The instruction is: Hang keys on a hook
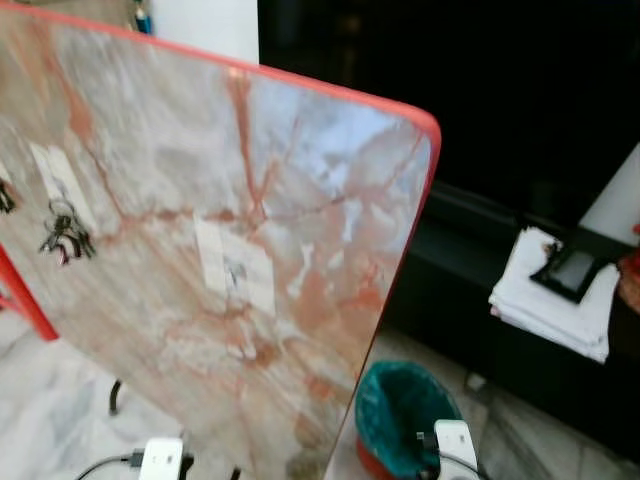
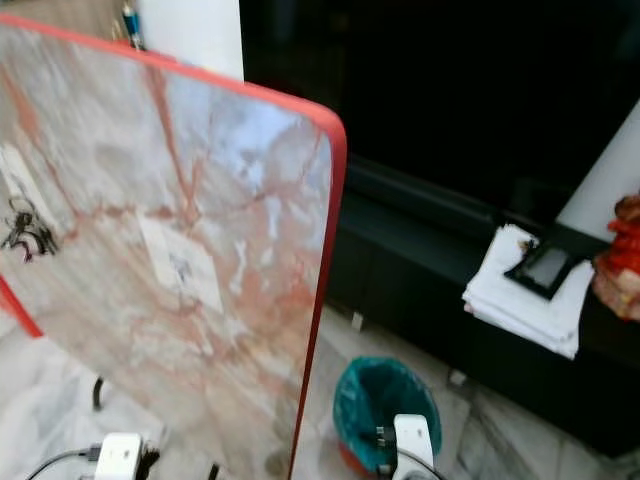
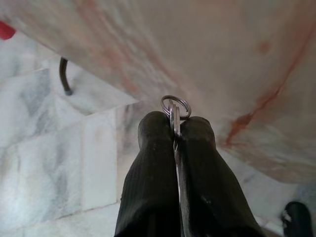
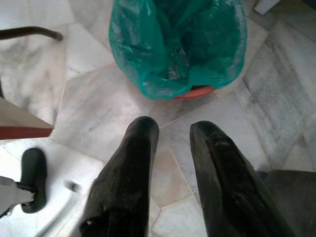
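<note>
Left gripper (image 3: 175, 132) fingers pinch the keys (image 3: 175, 109) low beside the marble board (image 1: 250, 200); right gripper (image 4: 173, 129) hangs spread near the bin (image 4: 177, 44). Lift ring-first — aim squarely at the hook (image 1: 236, 272) beyond.

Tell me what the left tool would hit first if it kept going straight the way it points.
Probably the marble board: the left tool, shut on the key ring, points at its lower part. How far off the board is remains unclear.
</note>
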`<state>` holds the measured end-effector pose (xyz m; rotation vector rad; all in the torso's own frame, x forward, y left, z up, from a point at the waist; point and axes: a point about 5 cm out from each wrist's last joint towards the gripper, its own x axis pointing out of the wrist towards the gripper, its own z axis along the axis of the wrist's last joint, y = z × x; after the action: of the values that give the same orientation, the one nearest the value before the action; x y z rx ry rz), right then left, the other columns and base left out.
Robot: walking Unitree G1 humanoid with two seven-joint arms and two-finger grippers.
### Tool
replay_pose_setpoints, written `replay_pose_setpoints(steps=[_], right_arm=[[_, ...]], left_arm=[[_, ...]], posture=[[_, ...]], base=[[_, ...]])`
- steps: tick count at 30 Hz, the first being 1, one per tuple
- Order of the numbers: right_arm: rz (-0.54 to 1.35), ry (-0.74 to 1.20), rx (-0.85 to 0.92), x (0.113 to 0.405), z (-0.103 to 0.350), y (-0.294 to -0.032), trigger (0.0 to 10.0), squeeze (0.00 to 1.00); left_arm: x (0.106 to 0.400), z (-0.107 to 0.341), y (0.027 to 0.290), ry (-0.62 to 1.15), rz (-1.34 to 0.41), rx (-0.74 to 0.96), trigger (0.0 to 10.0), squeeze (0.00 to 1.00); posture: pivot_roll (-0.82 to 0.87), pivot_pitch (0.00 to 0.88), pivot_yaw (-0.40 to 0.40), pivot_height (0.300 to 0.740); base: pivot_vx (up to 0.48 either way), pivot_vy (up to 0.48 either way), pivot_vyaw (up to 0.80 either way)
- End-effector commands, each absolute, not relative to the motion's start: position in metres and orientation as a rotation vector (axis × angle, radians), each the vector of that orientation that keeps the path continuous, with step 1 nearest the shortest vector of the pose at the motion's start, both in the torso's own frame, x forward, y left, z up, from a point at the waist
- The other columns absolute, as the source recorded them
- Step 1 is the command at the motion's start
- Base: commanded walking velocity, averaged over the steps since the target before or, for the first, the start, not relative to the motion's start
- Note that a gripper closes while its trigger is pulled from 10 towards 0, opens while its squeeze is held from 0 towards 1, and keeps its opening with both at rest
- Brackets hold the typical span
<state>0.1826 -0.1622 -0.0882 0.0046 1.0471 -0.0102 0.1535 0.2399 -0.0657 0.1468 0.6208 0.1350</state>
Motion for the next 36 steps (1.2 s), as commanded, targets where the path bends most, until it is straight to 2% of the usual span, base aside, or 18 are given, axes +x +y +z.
replay_pose_setpoints(steps=[1, 4, 7, 8, 13, 16, 18, 19, 20, 22, 26, 32, 36], right_arm=[[-0.007, 1.045, -0.003, 0.184, -0.087, -0.162, 10.0, 0.00], [-0.006, 1.045, -0.006, 0.184, -0.087, -0.163, 10.0, 0.00], [0.002, 1.047, -0.015, 0.184, -0.087, -0.164, 10.0, 0.00], [0.004, 1.047, -0.016, 0.184, -0.087, -0.164, 10.0, 0.00], [0.011, 1.046, -0.026, 0.184, -0.087, -0.165, 10.0, 0.00], [0.014, 1.046, -0.030, 0.185, -0.087, -0.165, 10.0, 0.00], [0.019, 1.047, -0.035, 0.185, -0.087, -0.165, 10.0, 0.00], [0.019, 1.047, -0.035, 0.185, -0.087, -0.165, 10.0, 0.00], [0.027, 1.048, -0.041, 0.186, -0.086, -0.165, 10.0, 0.00], [0.028, 1.048, -0.042, 0.187, -0.086, -0.165, 10.0, 0.00], [0.015, 1.041, -0.035, 0.189, -0.085, -0.167, 10.0, 0.00], [0.009, 1.041, -0.040, 0.189, -0.085, -0.170, 10.0, 0.00], [0.009, 1.042, -0.046, 0.189, -0.085, -0.170, 10.0, 0.00]], left_arm=[[0.153, -0.062, 0.246, 0.584, 0.162, 0.159, 10.0, 0.00], [0.162, -0.050, 0.254, 0.477, 0.188, 0.182, 10.0, 0.00], [0.181, -0.014, 0.257, 0.234, 0.158, 0.215, 10.0, 0.00], [0.182, -0.011, 0.257, 0.221, 0.154, 0.220, 10.0, 0.00], [0.181, 0.039, 0.231, 0.031, -0.004, 0.306, 10.0, 0.00], [0.175, 0.057, 0.220, -0.017, -0.103, 0.422, 10.0, 0.00], [0.174, 0.070, 0.224, -0.063, -0.166, 0.552, 10.0, 0.00], [0.174, 0.070, 0.224, -0.063, -0.166, 0.552, 10.0, 0.00], [0.177, 0.080, 0.221, -0.098, -0.249, 0.673, 10.0, 0.00], [0.184, 0.096, 0.217, -0.138, -0.286, 0.726, 10.0, 0.00], [0.196, 0.129, 0.200, -0.231, -0.235, 0.616, 10.0, 0.00], [0.180, 0.127, 0.176, -0.192, -0.211, 0.420, 10.0, 0.00], [0.189, 0.141, 0.179, -0.238, -0.090, 0.338, 10.0, 0.00]], posture=[[0.10, 0.000, -0.095, 0.740], [0.11, 0.000, -0.098, 0.740], [0.11, 0.000, -0.099, 0.740], [0.11, 0.000, -0.099, 0.740], [0.11, 0.000, -0.095, 0.740], [0.12, 0.000, -0.100, 0.740], [0.12, 0.000, -0.104, 0.740], [0.12, 0.000, -0.104, 0.740], [0.13, 0.000, -0.114, 0.740], [0.14, 0.000, -0.115, 0.740], [0.13, 0.000, -0.108, 0.740], [0.13, 0.000, -0.111, 0.740], [0.14, 0.000, -0.122, 0.740]], base=[[0.000, 0.000, 0.00], [0.000, 0.000, 0.00], [0.000, 0.000, 0.00], [0.000, 0.000, 0.00], [0.000, 0.000, 0.00], [0.000, 0.000, 0.00], [0.000, 0.000, 0.00], [0.000, 0.000, 0.00], [0.000, 0.000, 0.00], [0.000, 0.000, 0.00], [0.000, 0.000, 0.00], [0.000, 0.000, 0.00], [0.000, 0.000, 0.00]])
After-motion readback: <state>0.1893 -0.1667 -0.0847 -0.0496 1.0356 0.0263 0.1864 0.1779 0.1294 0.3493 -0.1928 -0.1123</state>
